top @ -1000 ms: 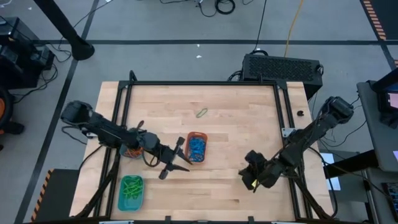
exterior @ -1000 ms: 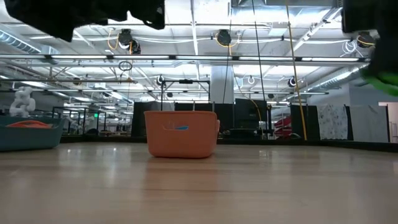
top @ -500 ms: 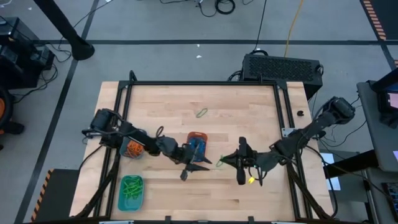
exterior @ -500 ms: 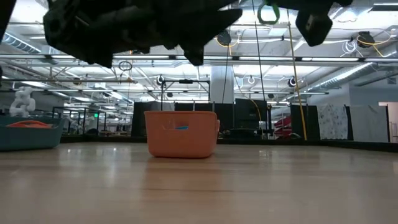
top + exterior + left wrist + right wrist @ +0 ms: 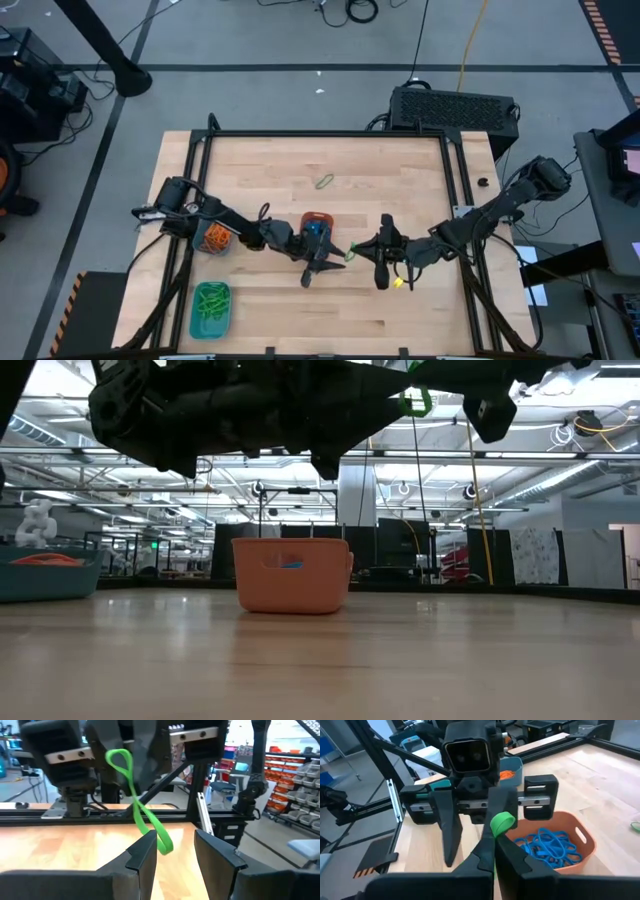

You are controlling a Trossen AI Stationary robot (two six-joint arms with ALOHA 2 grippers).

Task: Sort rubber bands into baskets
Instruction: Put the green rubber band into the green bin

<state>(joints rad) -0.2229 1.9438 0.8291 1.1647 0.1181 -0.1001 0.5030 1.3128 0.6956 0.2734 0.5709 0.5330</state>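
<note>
On the table (image 5: 400, 170): three baskets (image 5: 316, 222), two claws (image 5: 345, 254).

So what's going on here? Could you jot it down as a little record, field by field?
Right gripper: shut on a green rubber band, held up above the table middle
Left gripper: open, facing the right one, its fingers either side of the band's free end
Orange basket: beside the grippers, holds blue bands
Teal basket: near table edge, holds green bands
Round basket: holds orange bands
Loose band: green, lying on the table
</note>
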